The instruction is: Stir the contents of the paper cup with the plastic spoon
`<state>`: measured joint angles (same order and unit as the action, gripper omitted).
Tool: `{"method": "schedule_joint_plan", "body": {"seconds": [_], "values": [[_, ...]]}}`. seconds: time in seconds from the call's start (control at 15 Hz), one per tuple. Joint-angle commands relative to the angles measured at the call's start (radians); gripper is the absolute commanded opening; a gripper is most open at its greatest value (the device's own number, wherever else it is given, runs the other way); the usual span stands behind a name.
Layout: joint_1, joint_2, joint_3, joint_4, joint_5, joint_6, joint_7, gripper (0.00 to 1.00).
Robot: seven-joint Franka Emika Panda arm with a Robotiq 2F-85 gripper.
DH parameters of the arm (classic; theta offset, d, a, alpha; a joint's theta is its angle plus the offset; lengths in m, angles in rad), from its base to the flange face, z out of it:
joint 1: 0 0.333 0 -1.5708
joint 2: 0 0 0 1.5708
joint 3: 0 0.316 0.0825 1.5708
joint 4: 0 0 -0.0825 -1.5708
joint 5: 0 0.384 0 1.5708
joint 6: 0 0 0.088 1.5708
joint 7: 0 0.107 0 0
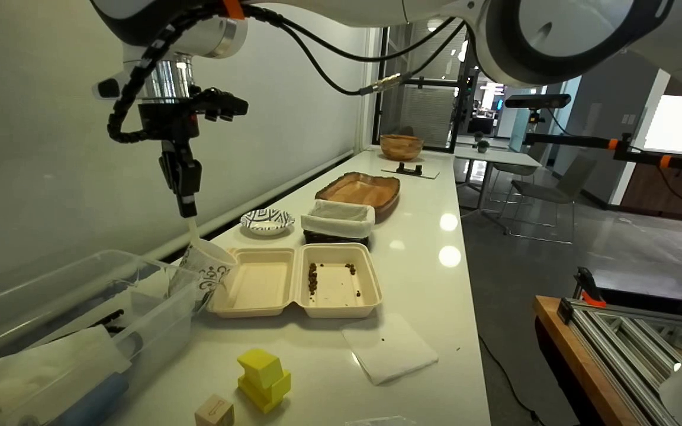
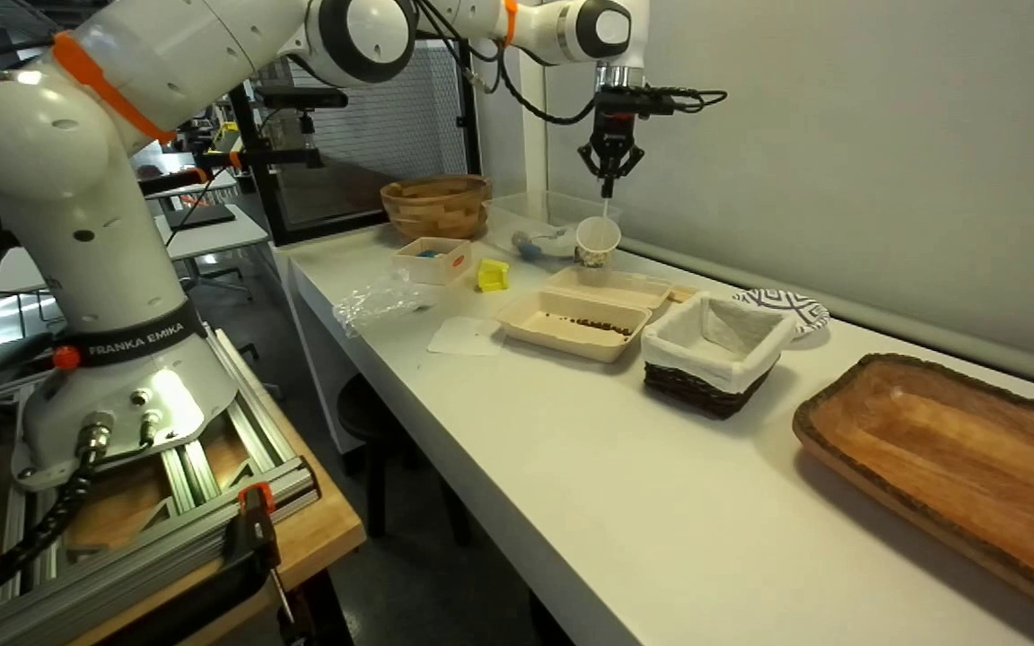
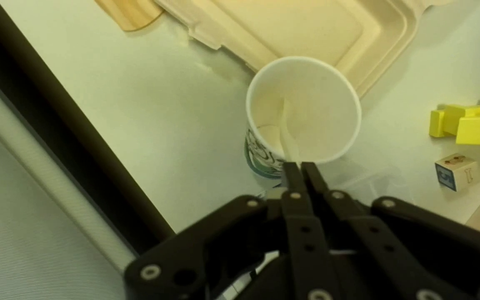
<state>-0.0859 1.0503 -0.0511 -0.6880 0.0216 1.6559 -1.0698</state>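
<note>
White table (image 2: 553,431): my claw (image 3: 300,166) pinches the spoon (image 3: 287,135), and pushing it sideways could topple the tilted cup (image 3: 308,112) toward wrist-view one o'clock.

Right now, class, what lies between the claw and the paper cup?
The plastic spoon. The claw is shut on it, and it reaches down inside the tilted paper cup, as the wrist view shows. Both exterior views show it too.
</note>
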Motion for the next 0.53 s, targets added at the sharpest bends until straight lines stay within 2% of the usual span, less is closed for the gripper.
{"method": "schedule_joint_plan", "body": {"seconds": [0.0, 0.2, 0.47], "values": [[0.005, -0.005, -0.004, -0.033, -0.014, 0.087, -0.040, 0.01], [0.001, 0.000, 0.002, -0.042, -0.005, 0.168, -0.061, 0.01], [-0.005, -0.011, 0.020, -0.074, 0.014, 0.192, -0.083, 0.01]]}}
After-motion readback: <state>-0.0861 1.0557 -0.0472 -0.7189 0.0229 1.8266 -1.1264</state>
